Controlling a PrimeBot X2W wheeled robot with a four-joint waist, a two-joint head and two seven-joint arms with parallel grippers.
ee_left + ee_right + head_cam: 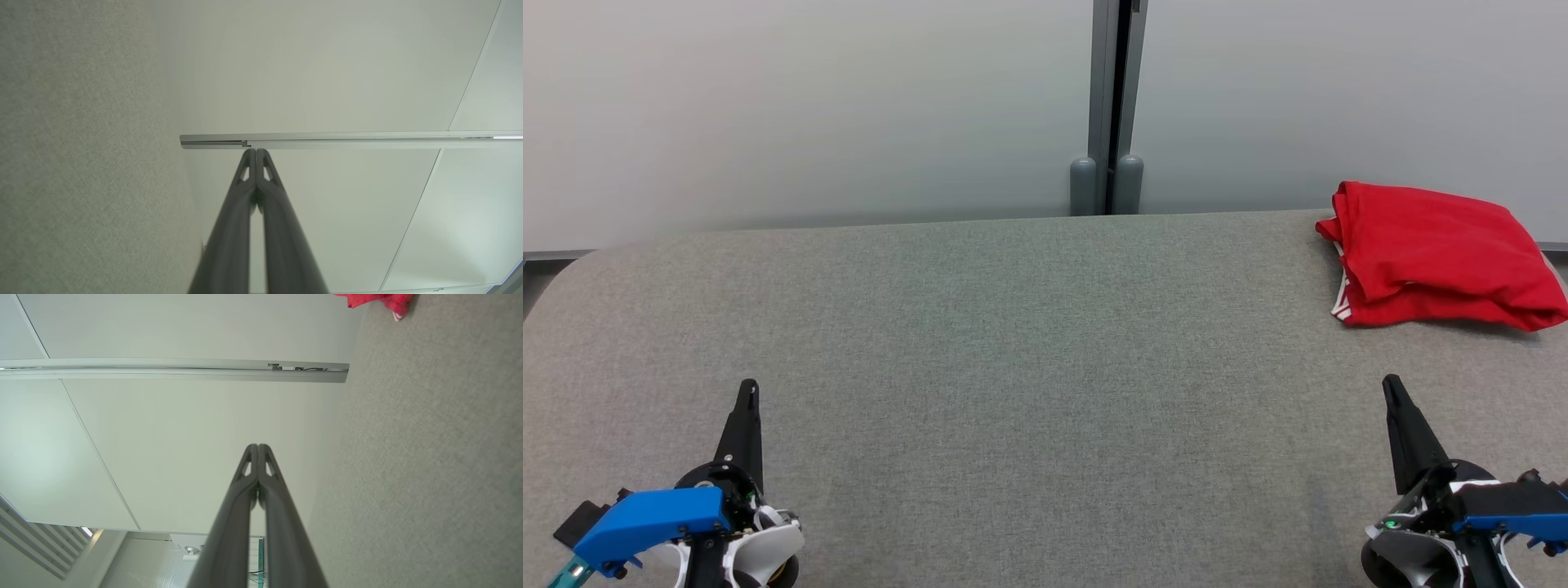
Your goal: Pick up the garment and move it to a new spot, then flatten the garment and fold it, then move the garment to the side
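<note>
Garment (1437,253) lay folded at the far right corner of the surface (1013,327), work seemingly complete; left tool (749,385) and right tool (1391,382) rested pressed together, empty.

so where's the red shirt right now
In the head view the red garment lies loosely folded at the far right of the grey table, near its back edge. It is beyond the right end effector and not touching it.

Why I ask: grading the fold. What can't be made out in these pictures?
- Head view: red garment, right end cut off by the picture's edge; its top layer hides the folds beneath.
- Right wrist view: the top edge cuts off the red garment, bar one corner.
</note>
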